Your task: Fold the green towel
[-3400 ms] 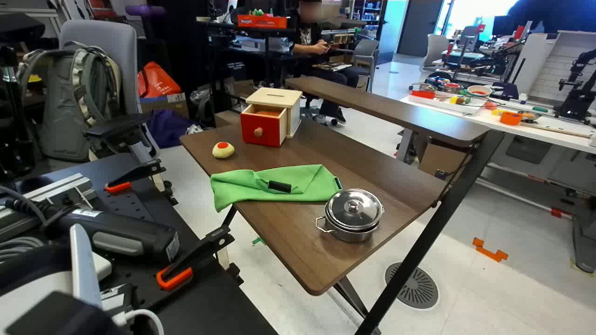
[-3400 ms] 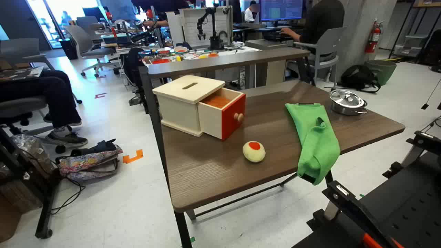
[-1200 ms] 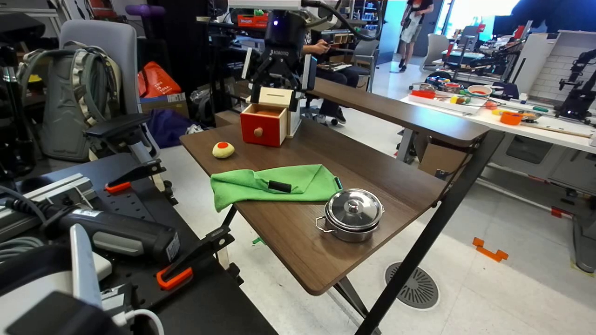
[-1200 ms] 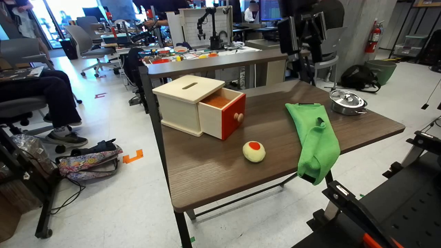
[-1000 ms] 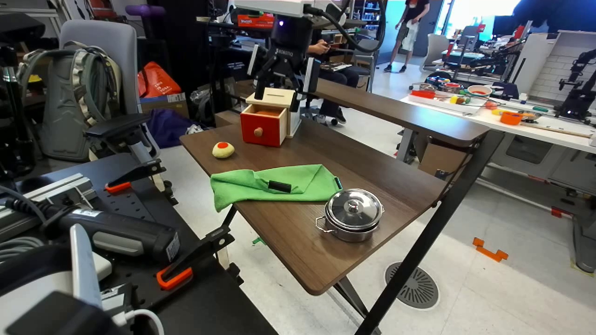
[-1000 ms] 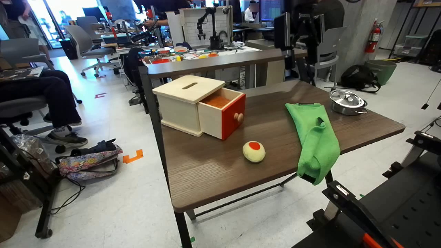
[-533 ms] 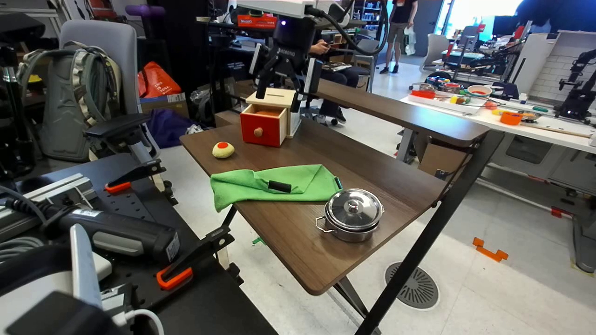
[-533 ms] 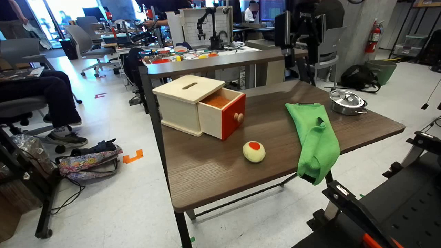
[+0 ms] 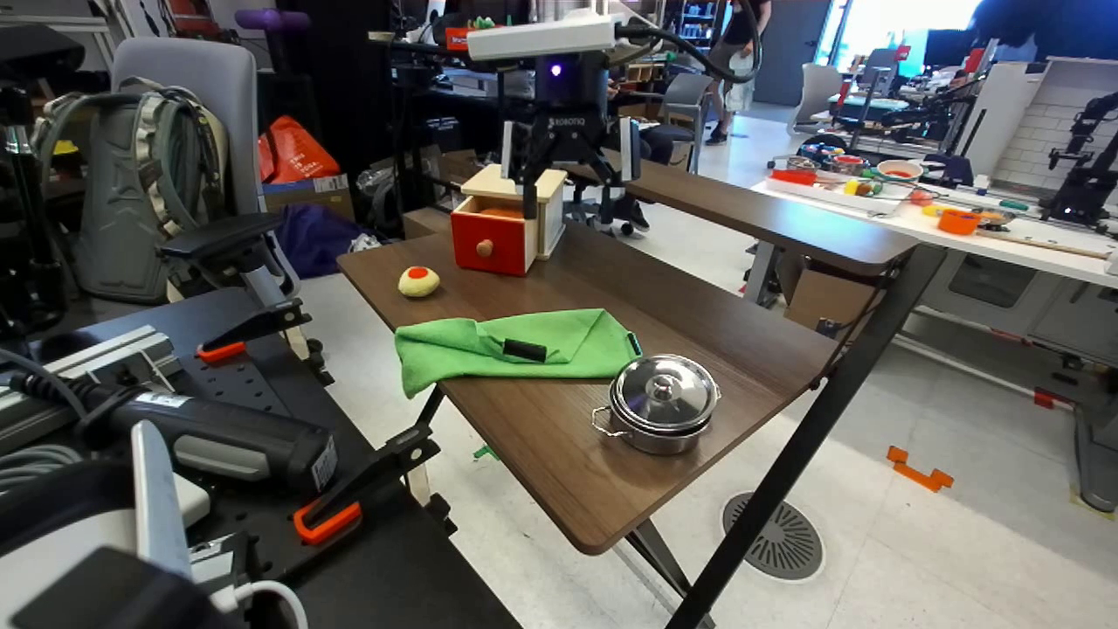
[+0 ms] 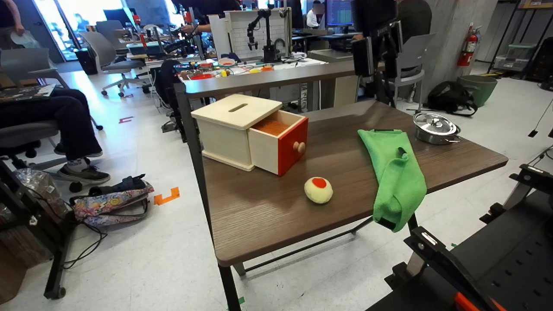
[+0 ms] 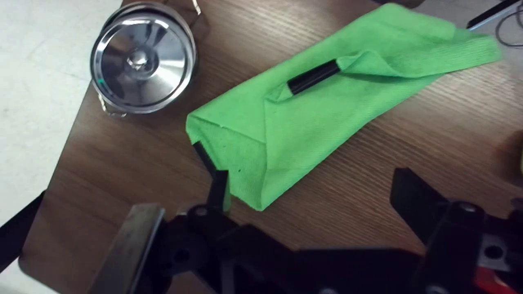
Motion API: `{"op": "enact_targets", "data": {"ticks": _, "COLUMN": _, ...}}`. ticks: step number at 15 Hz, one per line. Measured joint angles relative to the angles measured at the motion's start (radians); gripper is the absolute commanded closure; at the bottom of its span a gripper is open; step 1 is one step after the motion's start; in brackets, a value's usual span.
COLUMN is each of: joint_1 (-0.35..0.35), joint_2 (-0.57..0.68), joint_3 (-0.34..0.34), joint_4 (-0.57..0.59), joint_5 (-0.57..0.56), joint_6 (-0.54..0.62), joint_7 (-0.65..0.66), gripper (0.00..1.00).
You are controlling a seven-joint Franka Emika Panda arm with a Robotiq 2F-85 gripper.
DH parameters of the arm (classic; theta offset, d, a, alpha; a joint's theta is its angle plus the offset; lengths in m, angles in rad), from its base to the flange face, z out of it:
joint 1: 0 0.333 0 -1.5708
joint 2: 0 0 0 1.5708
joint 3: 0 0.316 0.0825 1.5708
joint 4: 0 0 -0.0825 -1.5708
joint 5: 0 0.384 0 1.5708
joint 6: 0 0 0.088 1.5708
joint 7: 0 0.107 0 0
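Observation:
The green towel [image 9: 581, 345] lies on the brown table as a long, partly folded strip with a loose fold on top. A black tag [image 11: 314, 76] shows on its middle. One end hangs over the table edge, as both exterior views show; the towel is also in an exterior view [image 10: 395, 172]. In the wrist view the towel [image 11: 318, 118] runs from the centre to the upper right, its near corner beside the left finger [image 11: 220, 188]. My gripper [image 9: 569, 211] is open and empty, above the table's far side and apart from the towel; it also shows in the wrist view [image 11: 312, 175].
A lidded metal pot [image 9: 664, 397] stands close to one towel end. A wooden box [image 10: 229, 142] with an open red drawer [image 9: 491, 243] and a yellow ball with a red spot [image 10: 319, 190] stand on the table. A raised shelf [image 9: 725, 205] runs along one side.
The arm, absent at first, has come into view over the table's far side. In the last half second the gripper has shifted and straightened from its tilt. The towel has not moved.

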Motion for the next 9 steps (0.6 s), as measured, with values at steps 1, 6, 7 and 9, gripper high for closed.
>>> {"op": "enact_targets", "data": {"ticks": 1, "joint_1": 0.004, "joint_2": 0.013, "joint_3": -0.004, "joint_4": 0.000, "joint_5": -0.039, "joint_6": 0.045, "joint_7": -0.002, "gripper": 0.00}}
{"op": "enact_targets", "data": {"ticks": 6, "joint_1": -0.008, "joint_2": 0.087, "joint_3": -0.017, "joint_4": -0.020, "joint_5": -0.108, "joint_6": 0.314, "joint_7": -0.087, "gripper": 0.00}}
{"op": "enact_targets", "data": {"ticks": 7, "joint_1": -0.016, "joint_2": 0.100, "joint_3": -0.017, "joint_4": -0.029, "joint_5": -0.108, "joint_6": 0.367, "joint_7": -0.113, "gripper": 0.00}}
{"op": "enact_targets", "data": {"ticks": 9, "joint_1": -0.038, "joint_2": 0.122, "joint_3": -0.017, "joint_4": -0.050, "joint_5": -0.106, "joint_6": 0.450, "joint_7": -0.160, "gripper": 0.00}}
